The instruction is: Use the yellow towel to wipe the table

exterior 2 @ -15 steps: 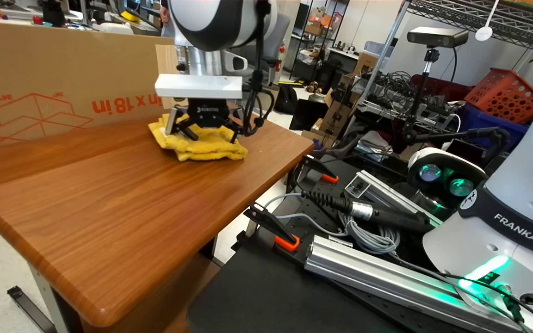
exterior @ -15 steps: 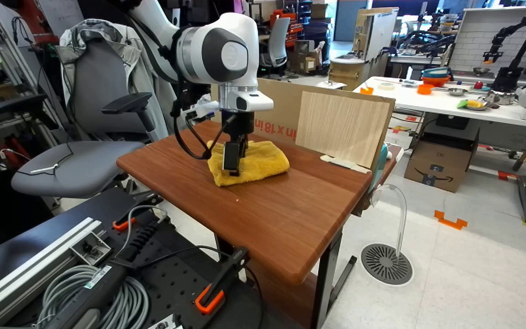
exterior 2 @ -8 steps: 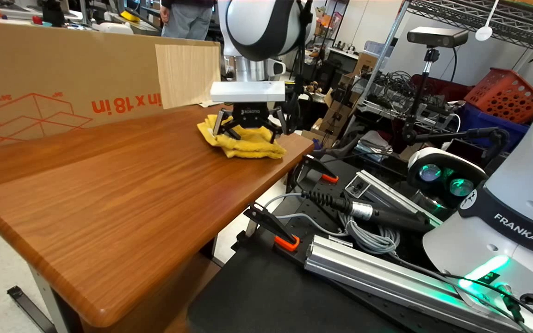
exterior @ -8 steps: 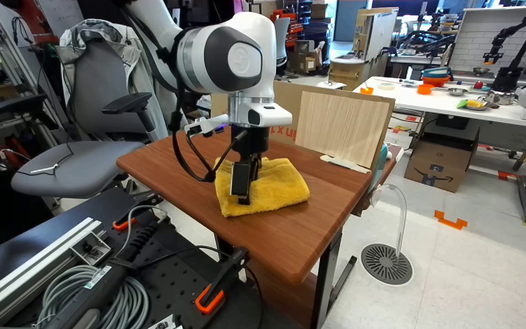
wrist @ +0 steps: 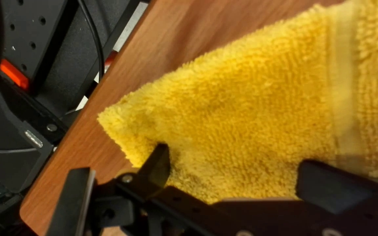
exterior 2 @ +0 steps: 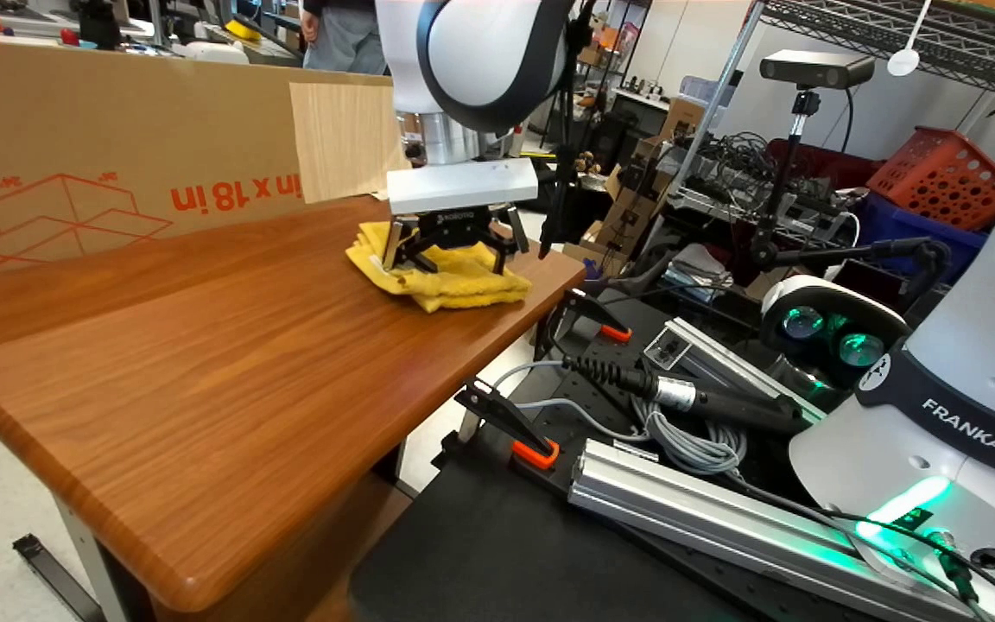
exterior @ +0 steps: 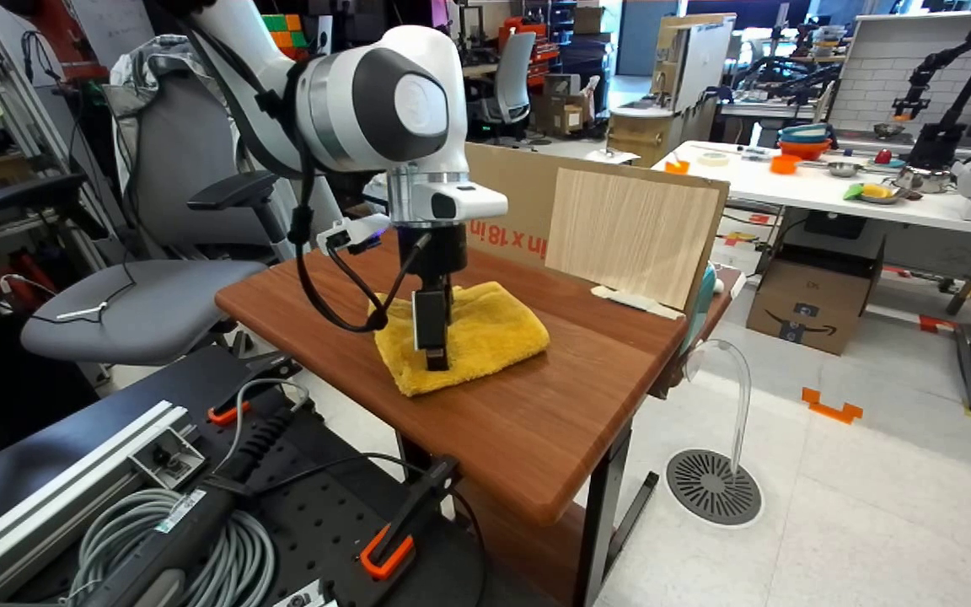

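Wrist view: hand (wrist: 233, 164) spread wide, touching yellow towel (wrist: 241, 108) on table (wrist: 162, 39).

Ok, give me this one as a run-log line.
yellow towel: folded, lying on wooden table, one corner near table edge | gripper: open, pressed down on yellow towel | grasp: none seen

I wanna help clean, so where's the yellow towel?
In an exterior view, the yellow towel lies toward the right end of the brown table, under the open claw.

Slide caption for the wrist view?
Jaws spread apart on the yellow towel, one corner near the edge of the wooden table.
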`<move>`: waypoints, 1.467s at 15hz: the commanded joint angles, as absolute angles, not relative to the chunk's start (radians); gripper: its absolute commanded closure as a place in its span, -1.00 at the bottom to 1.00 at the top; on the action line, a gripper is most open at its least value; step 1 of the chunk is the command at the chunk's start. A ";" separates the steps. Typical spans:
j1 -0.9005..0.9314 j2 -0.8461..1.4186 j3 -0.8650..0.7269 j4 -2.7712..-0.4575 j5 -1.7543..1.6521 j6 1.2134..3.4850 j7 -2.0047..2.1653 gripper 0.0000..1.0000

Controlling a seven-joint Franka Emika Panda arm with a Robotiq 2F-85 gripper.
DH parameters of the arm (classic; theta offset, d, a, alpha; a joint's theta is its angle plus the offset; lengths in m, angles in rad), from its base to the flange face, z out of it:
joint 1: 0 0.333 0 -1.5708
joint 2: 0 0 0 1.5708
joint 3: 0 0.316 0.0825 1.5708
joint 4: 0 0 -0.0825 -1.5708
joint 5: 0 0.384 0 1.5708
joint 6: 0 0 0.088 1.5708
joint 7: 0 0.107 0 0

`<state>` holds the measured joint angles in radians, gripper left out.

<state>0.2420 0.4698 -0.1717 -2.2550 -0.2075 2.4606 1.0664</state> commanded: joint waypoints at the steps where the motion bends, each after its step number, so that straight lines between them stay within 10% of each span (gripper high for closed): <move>1: 0.334 0.553 -0.123 -2.254 -0.300 2.465 1.119 -1.00; 22: 0.268 0.713 -0.055 -1.803 -0.213 2.129 0.972 -1.00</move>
